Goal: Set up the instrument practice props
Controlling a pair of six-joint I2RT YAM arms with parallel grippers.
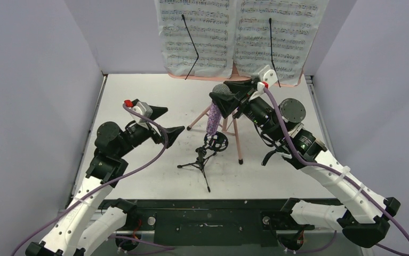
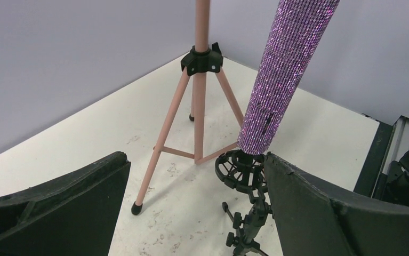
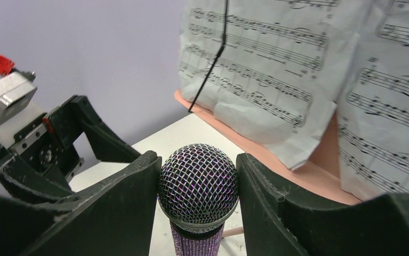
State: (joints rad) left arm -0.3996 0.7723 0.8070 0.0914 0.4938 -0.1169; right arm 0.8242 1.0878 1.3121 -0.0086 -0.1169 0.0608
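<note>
Start at your left: the left pincer (image 1: 169, 121) hangs wide open and empty above the bench (image 1: 149, 178), pointing toward 3 o'clock. Through its wrist view, the small black tripod mic stand (image 1: 205, 158) sits between its fingertips, nearer the right one.

The ring mount (image 2: 238, 168) tops that stand, and the butt of the purple glitter microphone (image 1: 213, 121) meets the ring's rim. From these views you cannot tell whether the butt has entered the ring or only rests at its edge.

The microphone's long axis runs steeply, nearly upright. Its butt is low at the ring, and its grey mesh head (image 3: 198, 181) leans away toward 1 o'clock in the top view.

Next comes the right pincer (image 1: 229, 96), closed on that mesh head with one finger pressed to each side. So the right arm has the microphone, and the ring lies straight down the shaft from its grip, toward 7 o'clock. My judgement is that seating turns on bringing the shaft in line with the ring before lowering. The left arm is the nearer one for steadying the stand.

The shaft is a slim, slightly tapering cylinder covered in rows of sparkling purple studs, likely slippery against the ring.

Behind, toward 12 o'clock, the pink tripod music stand (image 1: 238, 140) already carries the white sheet-music pages (image 1: 197, 37).
</note>
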